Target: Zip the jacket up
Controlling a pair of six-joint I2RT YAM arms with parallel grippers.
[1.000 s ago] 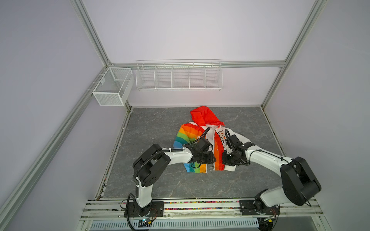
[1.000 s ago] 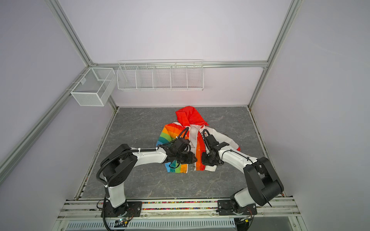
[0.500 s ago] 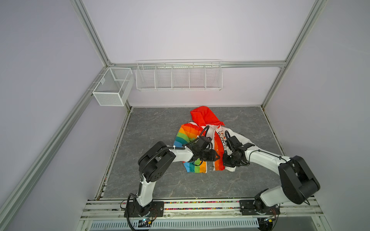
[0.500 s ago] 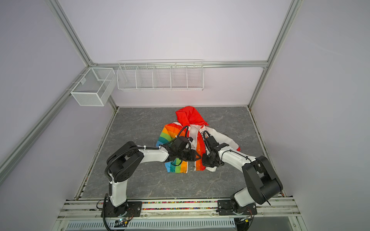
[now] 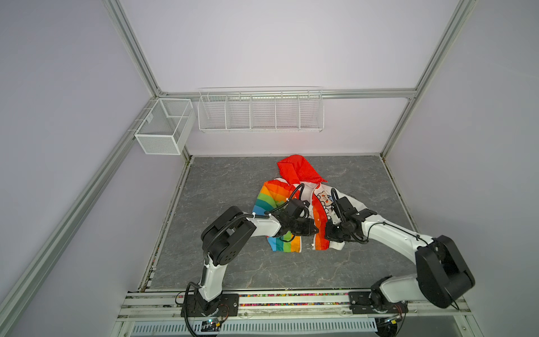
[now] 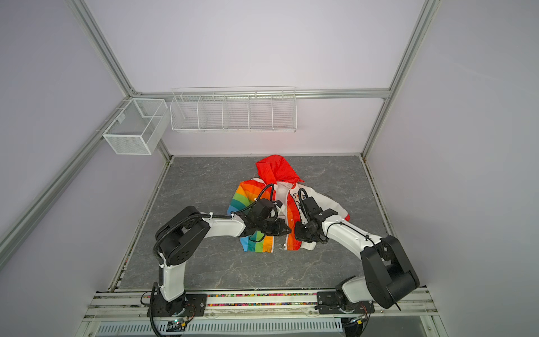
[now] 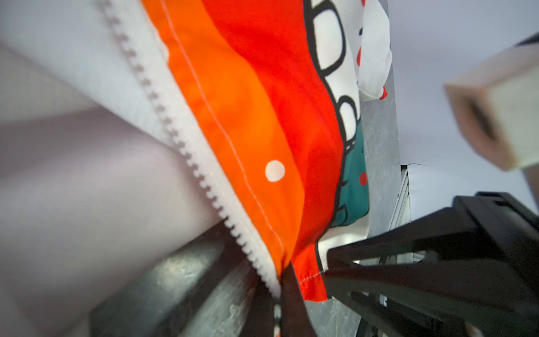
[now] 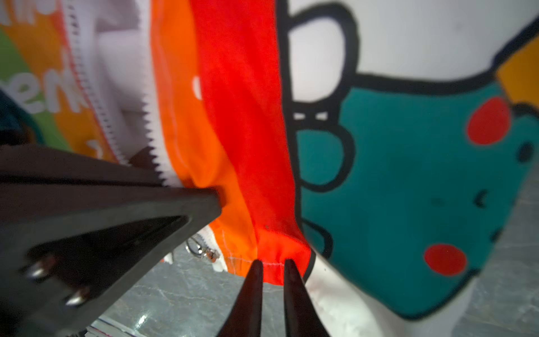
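Unzipped child's jacket (image 5: 318, 217) lies mid-surface (image 5: 227, 189), pinched at its lower front.
Red hood, rainbow half, white cartoon half; the white zipper teeth (image 7: 183, 151) stand apart. In both top views the arms hide the grip. The blurred left wrist view shows the left gripper (image 7: 278, 294) closed on the toothed edge. The right wrist view shows the right gripper (image 8: 272, 265) slightly open at the red hem, near a metal pull ring (image 8: 201, 248).

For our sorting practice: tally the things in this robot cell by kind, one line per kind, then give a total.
jacket: 1
robot arms: 2
white wire baskets: 2
Total: 5
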